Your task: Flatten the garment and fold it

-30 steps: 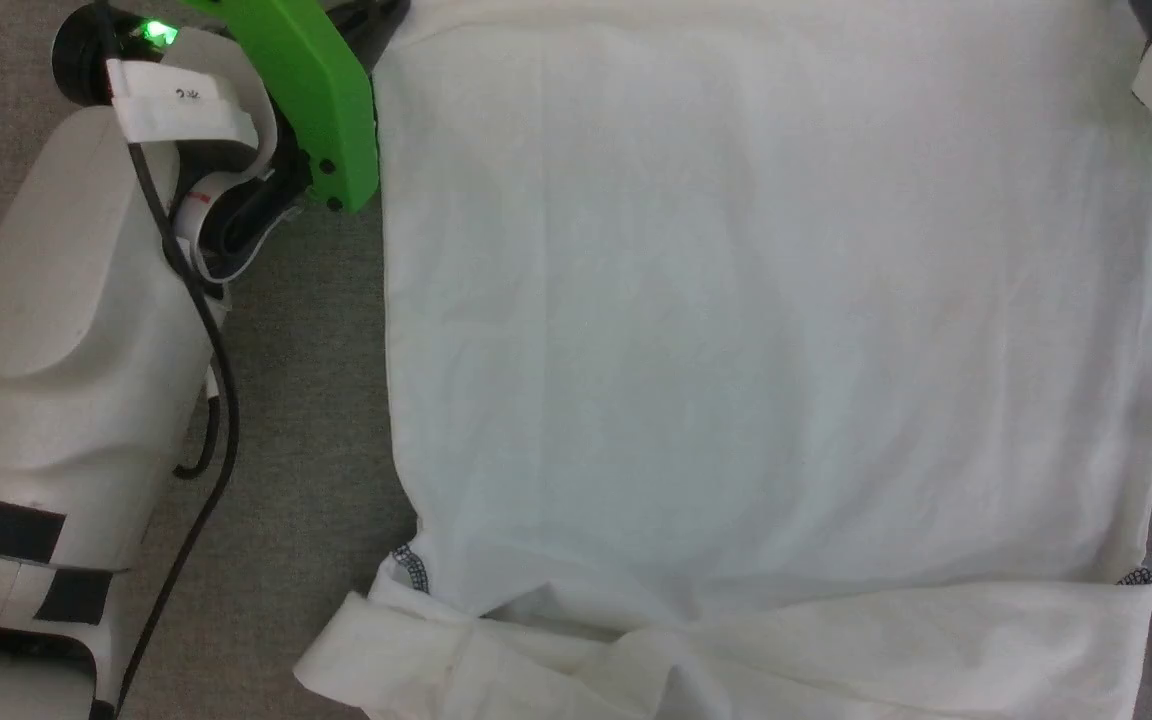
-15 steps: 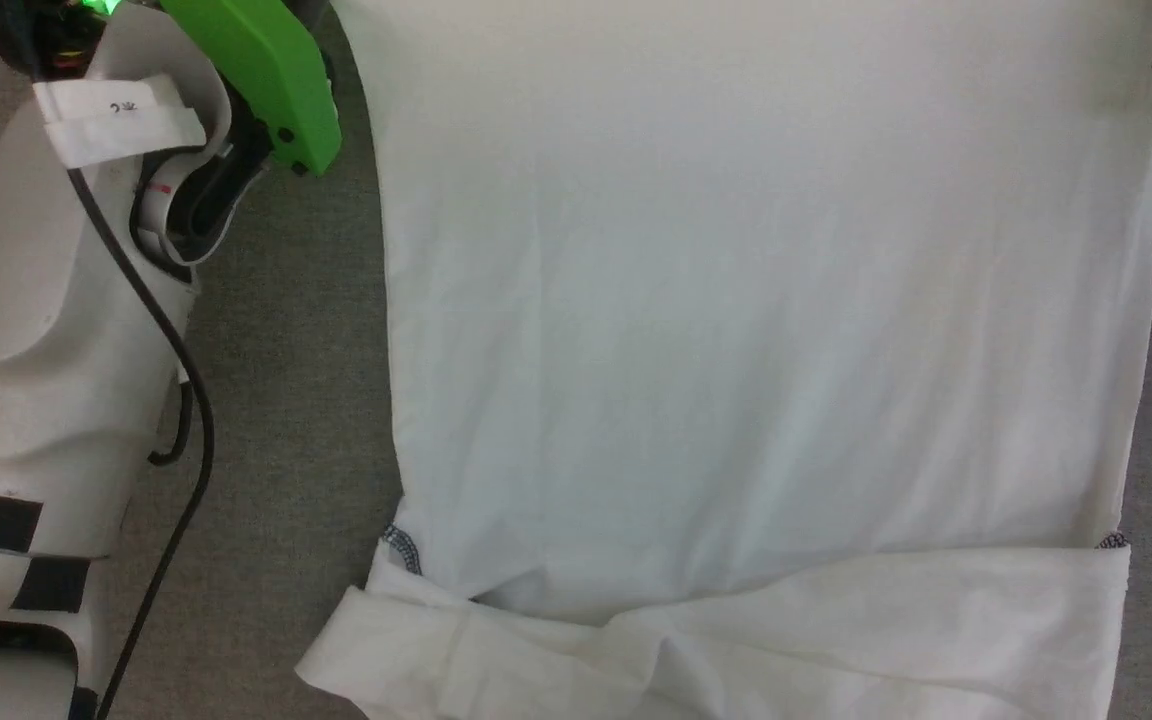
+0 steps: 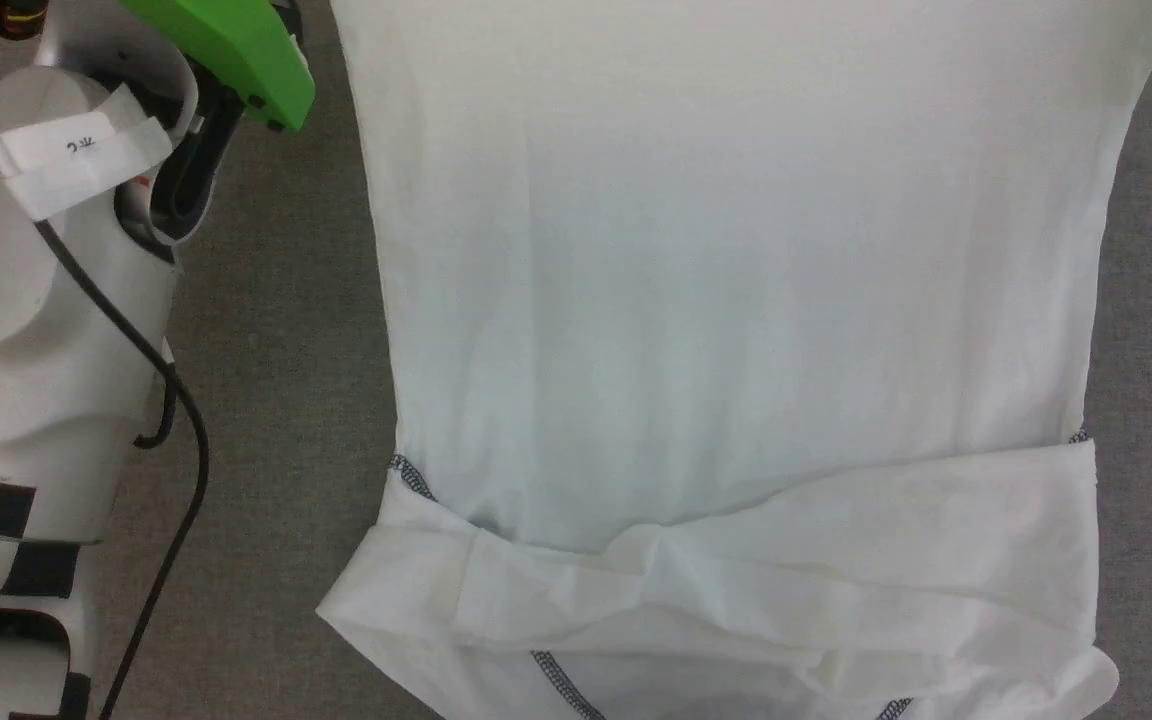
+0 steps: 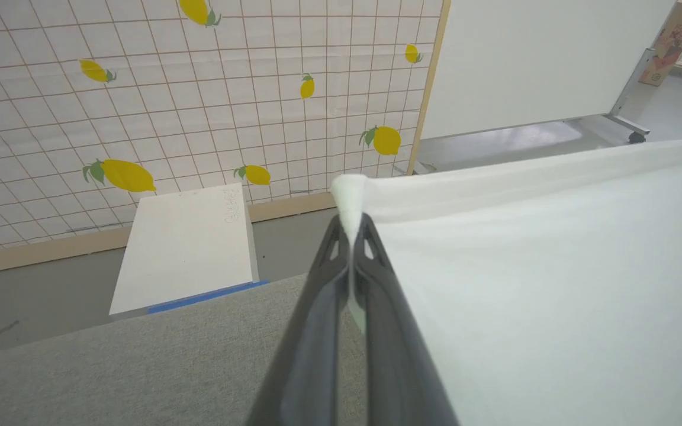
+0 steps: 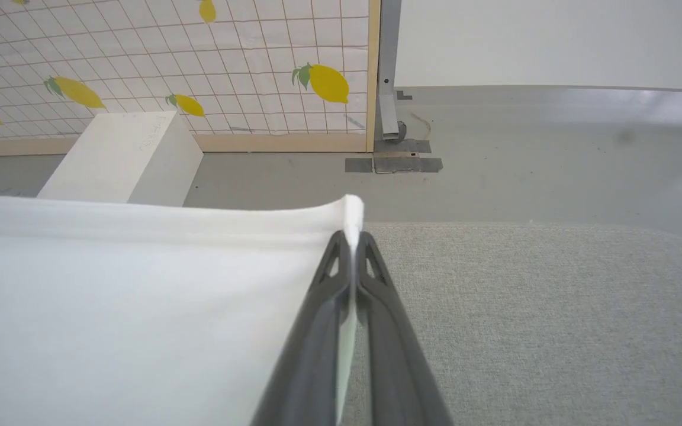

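The head camera looks almost straight down, close over the shirt (image 3: 736,300) and table (image 3: 286,400). The wrist cameras sit low behind the left gripper (image 4: 351,228) and right gripper (image 5: 351,239), facing the far lemon wall (image 4: 169,106). Both share that wall and the box (image 4: 187,248); all three share the shirt.

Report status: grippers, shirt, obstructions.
Left gripper shut on garment corner, right gripper likewise. Garment stretched taut between them, sleeves folded across near end. White box on the floor beyond the table, apart.
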Motion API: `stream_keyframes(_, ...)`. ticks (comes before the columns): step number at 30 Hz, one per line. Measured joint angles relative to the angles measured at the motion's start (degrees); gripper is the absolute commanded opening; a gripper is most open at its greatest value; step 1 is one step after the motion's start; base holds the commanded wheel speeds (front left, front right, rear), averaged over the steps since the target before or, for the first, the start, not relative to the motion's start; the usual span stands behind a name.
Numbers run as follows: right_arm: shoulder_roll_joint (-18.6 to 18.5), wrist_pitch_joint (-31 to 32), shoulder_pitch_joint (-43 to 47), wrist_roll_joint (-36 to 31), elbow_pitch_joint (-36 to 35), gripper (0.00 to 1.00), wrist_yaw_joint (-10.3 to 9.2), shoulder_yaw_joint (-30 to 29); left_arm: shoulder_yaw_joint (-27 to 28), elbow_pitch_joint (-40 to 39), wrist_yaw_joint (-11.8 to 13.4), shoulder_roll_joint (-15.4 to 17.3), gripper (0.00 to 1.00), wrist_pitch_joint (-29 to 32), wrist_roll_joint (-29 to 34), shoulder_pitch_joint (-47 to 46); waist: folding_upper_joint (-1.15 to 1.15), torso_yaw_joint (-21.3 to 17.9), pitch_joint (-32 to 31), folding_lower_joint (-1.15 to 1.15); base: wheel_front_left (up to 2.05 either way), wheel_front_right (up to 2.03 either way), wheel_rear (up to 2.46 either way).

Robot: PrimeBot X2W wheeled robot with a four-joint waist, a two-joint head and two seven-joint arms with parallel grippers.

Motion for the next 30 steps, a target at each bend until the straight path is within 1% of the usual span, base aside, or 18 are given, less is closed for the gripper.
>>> stream_keyframes(3,-0.62,-0.94,0.18,1.44,-0.11,0.0,0.0,0.65,-0.02,-0.32,-0.02,0.21,0.0,-2.04,0.0,0.55,0.0,0.15,-1.34,0.0,0.0,0.0,0.0)
stream_keyframes(7,-1.42,-1.78,2.88,4.05,-1.75,0.0,0.0,1.78,-0.64,-2.31,-0.12,1.57,0.0,-4.82,0.02,3.98,0.0,0.4,-3.57,0.0,0.0,0.0,0.0)
stream_keyframes(10,-2.33,-2.0,6.97,6.49,-3.93,0.0,0.0,2.18,-1.55,-4.76,-0.29,2.83,0.0,-6.54,0.09,8.04,0.0,0.65,-5.55,0.0,0.0,0.0,0.0)
stream_keyframes(16,-3.1,-1.33,17.71,11.34,-10.79,0.0,0.0,1.38,-2.41,-11.85,-0.02,5.88,0.0,-9.4,0.37,18.31,0.0,1.25,-10.32,0.0,0.0,0.0,0.0)
stream_keyframes(18,-3.03,-0.8,21.14,12.56,-13.56,0.0,0.0,0.77,-2.4,-14.63,1.02,6.77,0.0,-9.92,0.41,21.97,0.0,1.41,-11.88,0.0,0.0,0.0,0.0)
stream_keyframes(22,-1.64,0.58,28.83,14.62,-19.87,0.0,0.01,-1.26,-1.79,-20.6,3.42,8.33,0.0,-10.81,0.19,29.57,0.0,1.75,-15.02,0.0,0.0,0.0,0.0)
stream_keyframes(26,0.76,1.9,36.77,16.37,-25.72,0.0,0.0,-3.98,-1.91,-26.27,5.6,9.77,0.0,-10.89,0.1,36.59,0.0,2.25,-17.83,0.0,0.0,0.0,0.0)
stream_keyframes(30,3.21,2.92,43.82,17.72,-30.07,0.0,0.0,-5.48,-2.03,-29.89,7.51,11.06,0.0,-10.96,0.11,42.24,0.0,2.84,-20.23,-0.01,0.0,0.0,0.0)
